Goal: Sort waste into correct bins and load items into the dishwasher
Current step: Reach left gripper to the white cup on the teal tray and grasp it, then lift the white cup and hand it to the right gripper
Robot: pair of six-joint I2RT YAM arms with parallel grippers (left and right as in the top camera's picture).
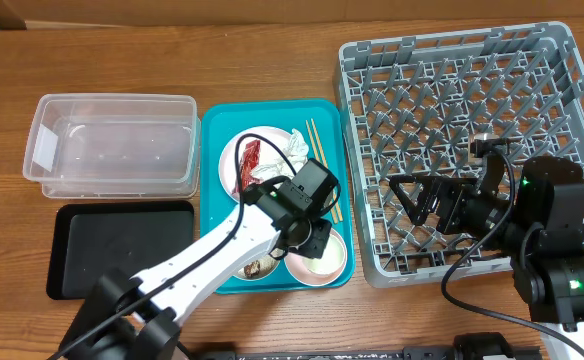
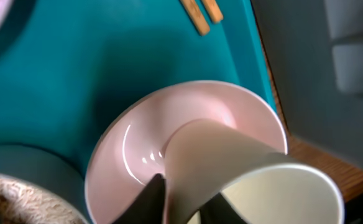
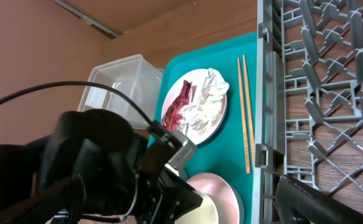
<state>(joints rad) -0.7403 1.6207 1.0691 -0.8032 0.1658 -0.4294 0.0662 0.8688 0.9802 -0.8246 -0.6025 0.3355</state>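
Observation:
My left gripper [image 2: 181,205] is shut on the wall of a cream paper cup [image 2: 231,162]. The cup lies tilted in a pink bowl [image 2: 138,143] at the front right of the teal tray [image 1: 217,130]. In the overhead view the left gripper [image 1: 312,238] is over that bowl [image 1: 340,264]. A pink plate [image 1: 234,150] holds a red wrapper [image 1: 247,165] and a crumpled napkin [image 1: 294,148]. Wooden chopsticks [image 1: 322,170] lie on the tray's right side. My right gripper [image 1: 417,200] is open and empty over the grey dishwasher rack [image 1: 472,90].
A clear plastic tub [image 1: 112,145] stands left of the tray, with a black tray [image 1: 122,250] in front of it. A second bowl with brown food scraps [image 1: 257,268] sits beside the pink bowl. The rack's wall [image 3: 265,124] borders the tray's right edge.

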